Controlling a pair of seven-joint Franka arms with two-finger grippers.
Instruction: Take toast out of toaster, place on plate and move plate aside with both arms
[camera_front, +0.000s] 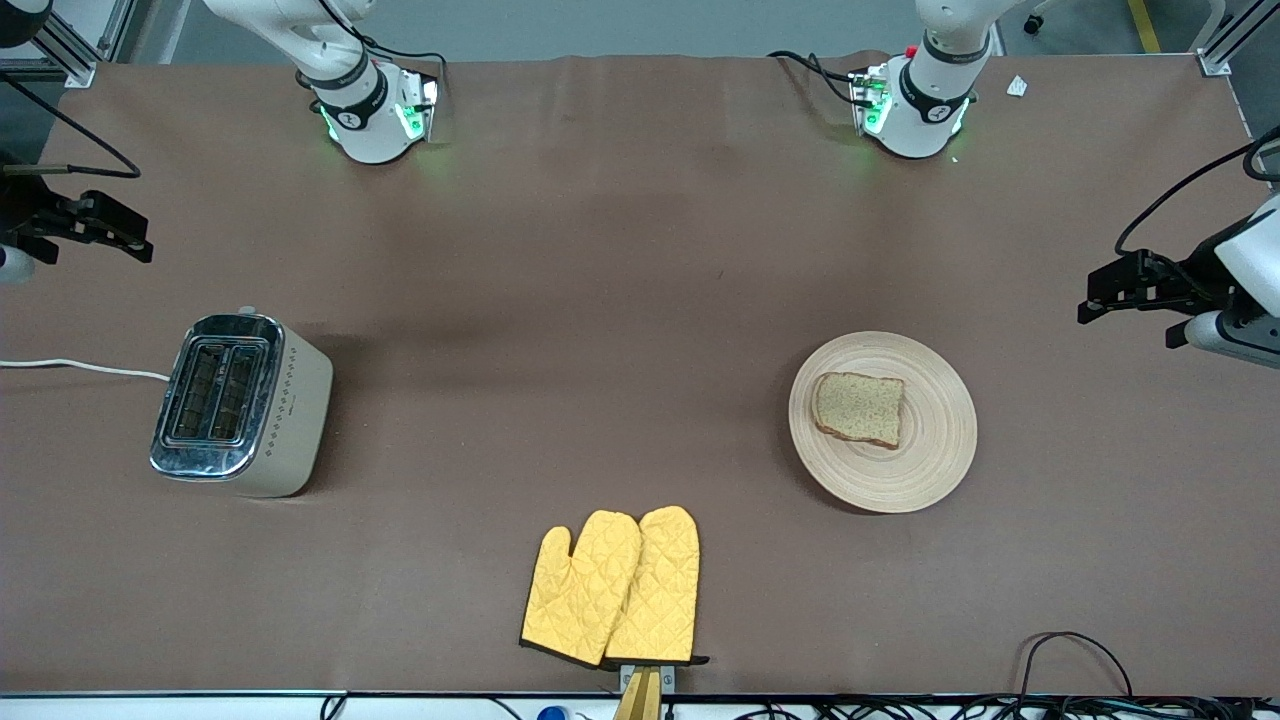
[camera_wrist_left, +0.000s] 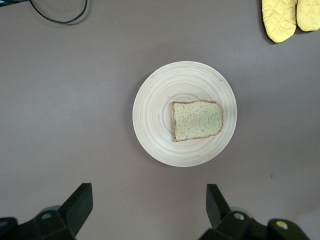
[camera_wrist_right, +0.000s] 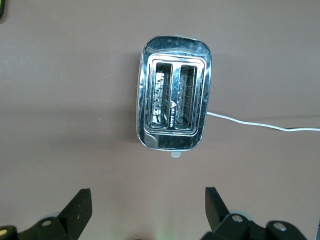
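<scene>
The toast (camera_front: 858, 408) lies flat on the round beige plate (camera_front: 935, 465), a little off the plate's centre toward the right arm's end of the table. My left gripper (camera_front: 1092, 298) hangs open and empty over bare table beside the plate. In the left wrist view the toast (camera_wrist_left: 197, 120) and plate (camera_wrist_left: 152, 117) lie ahead of the left gripper (camera_wrist_left: 149, 202). My right gripper (camera_front: 138, 243) is open and empty above the table at the right arm's end. The right wrist view shows the right gripper (camera_wrist_right: 149, 202) with nothing between its fingers.
A chrome two-slot toaster (camera_front: 240, 400) (camera_wrist_right: 174, 107) stands at the right arm's end, both slots empty, its white cord (camera_front: 80, 366) trailing off the table. Two yellow oven mitts (camera_front: 615, 590) (camera_wrist_left: 287, 17) lie at the table edge nearest the front camera. A black cable (camera_front: 1075, 650) loops beside that edge.
</scene>
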